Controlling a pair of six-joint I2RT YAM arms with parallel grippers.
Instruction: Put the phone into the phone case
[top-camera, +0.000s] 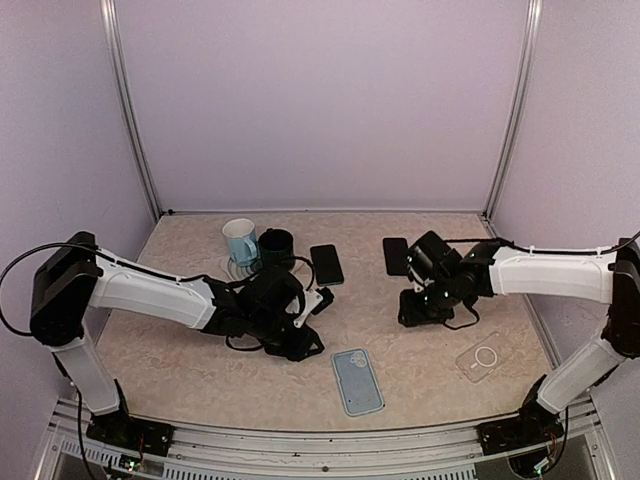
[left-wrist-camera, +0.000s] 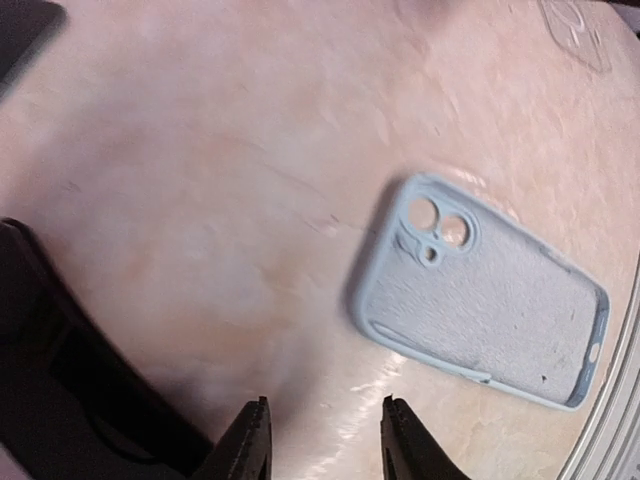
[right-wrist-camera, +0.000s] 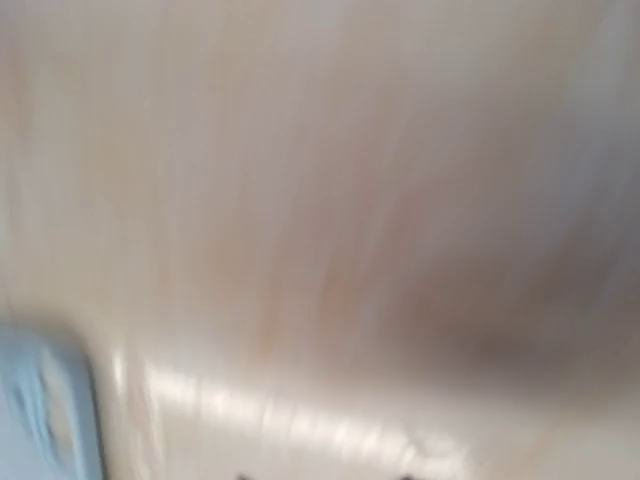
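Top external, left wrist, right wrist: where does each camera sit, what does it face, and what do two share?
Top external: above, behind the bases, facing down on the beige table; shows both arms, left claw, right claw.
Left wrist: on the left arm, facing down at the pale blue silicone phone case; open claw tips show.
Right wrist: blurred, facing tabletop; no claw discernible.
Shared: first two show that case.

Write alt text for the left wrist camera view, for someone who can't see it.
A light blue phone case lies empty, inside facing up, on a beige table. The left gripper shows at the bottom edge, jaws apart, holding nothing.
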